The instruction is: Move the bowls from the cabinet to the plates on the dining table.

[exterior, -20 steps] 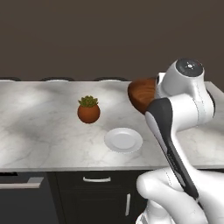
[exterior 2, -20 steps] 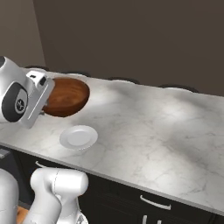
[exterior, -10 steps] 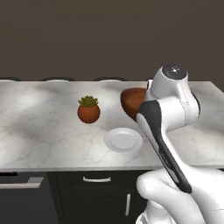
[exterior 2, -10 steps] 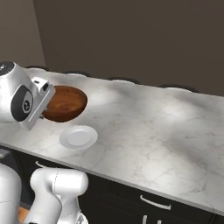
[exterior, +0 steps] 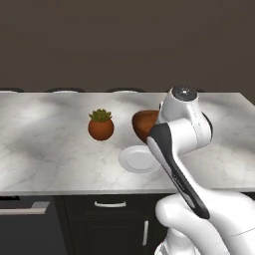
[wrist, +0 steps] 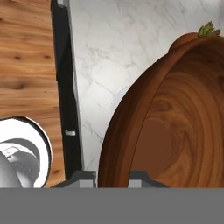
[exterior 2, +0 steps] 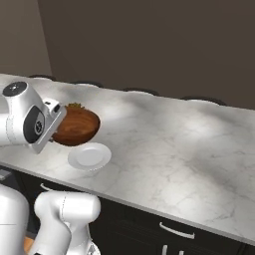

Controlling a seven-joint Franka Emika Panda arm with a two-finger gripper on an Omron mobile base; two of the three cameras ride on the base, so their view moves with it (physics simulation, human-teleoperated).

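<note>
While the arm reached out over the desk (exterior 2: 189,144), one reddish-brown bowl (exterior 2: 74,126) hung in its grasp, clear of the marble and just above the far edge of the one white plate (exterior 2: 89,156). One plate showed on the desk, one potted plant (exterior: 100,125), and one bowl. In the right base view the bowl sat tipped, its rim leaning toward the white hand, with the plant's green leaves peeking out just behind it. In the left base view the plant stood to the left of the plate and a little farther back, apart from it, and the bowl (exterior: 145,124) showed between the plant and the arm, partly hidden by the arm's white upper link.

The gripper (wrist: 112,176) had its jaws closed on the bowl's rim: in the hand view the two dark tips (wrist: 84,178) stood on either side of the wooden wall (wrist: 131,131), one outside it and one inside. That same view looked down past the bowl onto the veined marble, with a pale sliver of the plate (wrist: 116,105) showing beside the bowl's outer wall and the plant's leaves at the top right.

The arm rose from the base, bent sharply at its elbow joint, and turned the wrist toward the plate, the hand held level with the bowl's side. Below the desk's front edge ran dark drawers with silver handles (exterior: 108,203).
</note>
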